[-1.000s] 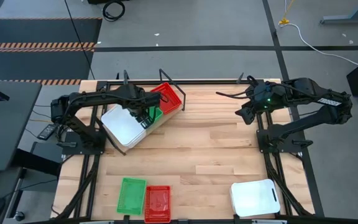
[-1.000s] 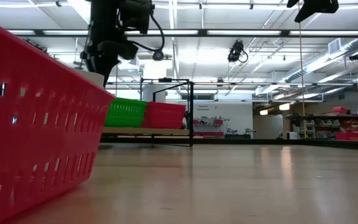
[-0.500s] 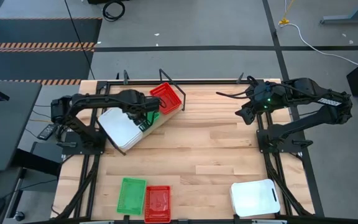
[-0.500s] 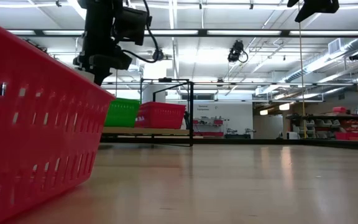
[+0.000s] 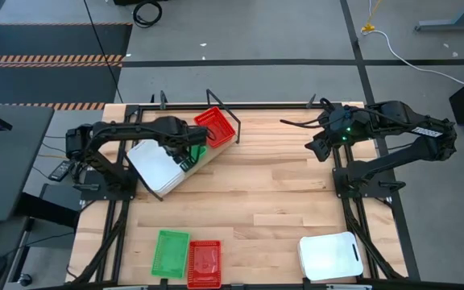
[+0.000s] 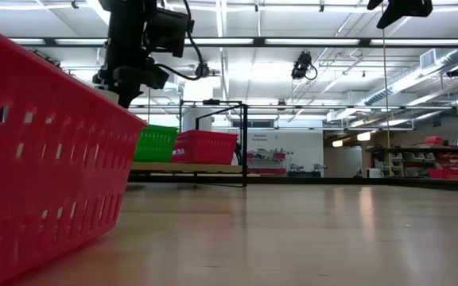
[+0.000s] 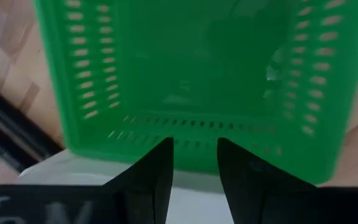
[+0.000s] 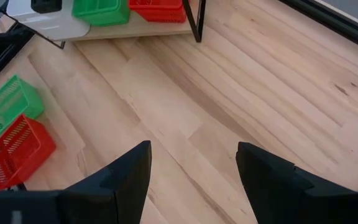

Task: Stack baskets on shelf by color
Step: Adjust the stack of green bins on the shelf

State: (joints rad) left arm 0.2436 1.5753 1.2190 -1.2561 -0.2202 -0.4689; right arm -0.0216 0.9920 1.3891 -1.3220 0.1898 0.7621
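On the shelf (image 5: pixel 209 158), green basket (image 7: pixel 191 81) just beyond left jaws.

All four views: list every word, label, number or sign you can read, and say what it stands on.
No text can be read with certainty.
Pale marks on the left gripper's dark body: cut off and blurred.
Far signs in the room behind the table, low view: too small to read.

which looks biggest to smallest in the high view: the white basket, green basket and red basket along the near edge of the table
1. White basket, clearly the largest.
2. Green basket and red basket: these sit side by side and look about alike in size, so I would not rank one over the other.
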